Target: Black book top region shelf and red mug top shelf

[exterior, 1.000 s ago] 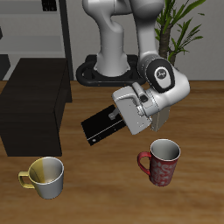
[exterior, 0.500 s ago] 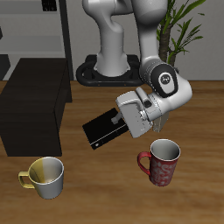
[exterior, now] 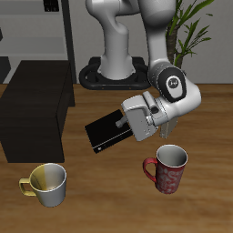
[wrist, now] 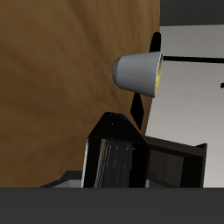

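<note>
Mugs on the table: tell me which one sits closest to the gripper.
The red mug, standing upright just in front of the gripper that carries the black book. The yellow-and-white mug stands much farther off, in front of the shelf.

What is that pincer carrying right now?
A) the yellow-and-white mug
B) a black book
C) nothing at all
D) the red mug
B: the pincer is closed on the black book, held tilted in the air above the table, while the red mug stands on the wood untouched.
</note>
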You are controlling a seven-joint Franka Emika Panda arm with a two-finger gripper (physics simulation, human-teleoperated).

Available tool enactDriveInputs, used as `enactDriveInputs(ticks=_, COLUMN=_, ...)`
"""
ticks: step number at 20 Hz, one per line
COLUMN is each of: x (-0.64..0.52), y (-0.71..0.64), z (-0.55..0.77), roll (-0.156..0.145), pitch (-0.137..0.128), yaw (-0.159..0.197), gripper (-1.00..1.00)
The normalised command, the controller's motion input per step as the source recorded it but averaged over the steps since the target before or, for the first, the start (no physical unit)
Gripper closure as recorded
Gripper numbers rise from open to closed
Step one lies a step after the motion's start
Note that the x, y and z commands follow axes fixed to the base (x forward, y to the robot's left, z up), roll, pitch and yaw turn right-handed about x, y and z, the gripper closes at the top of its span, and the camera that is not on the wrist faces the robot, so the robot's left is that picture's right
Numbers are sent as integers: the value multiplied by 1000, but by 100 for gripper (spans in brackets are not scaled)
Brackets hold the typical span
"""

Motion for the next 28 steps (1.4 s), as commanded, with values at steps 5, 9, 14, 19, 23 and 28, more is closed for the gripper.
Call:
enactDriveInputs(ticks=5, x=-76, y=-70, z=-63, roll=-17, pitch=45, yaw=-7, gripper=100)
enactDriveInputs(ticks=9, x=-80, y=-277, z=-104, roll=-88, pitch=76, yaw=-23, gripper=100)
enactDriveInputs(ticks=14, x=-99, y=-242, z=-70, roll=-36, pitch=61, yaw=-38, gripper=100)
enactDriveInputs(ticks=19, x=-112, y=-189, z=-65, roll=-23, pitch=49, yaw=-44, gripper=100)
enactDriveInputs(ticks=23, x=-212, y=-166, z=8, roll=-8, pitch=76, yaw=-76, gripper=100)
enactDriveInputs(ticks=28, x=-117, y=-253, z=179, roll=-57, pitch=4, yaw=-56, gripper=100)
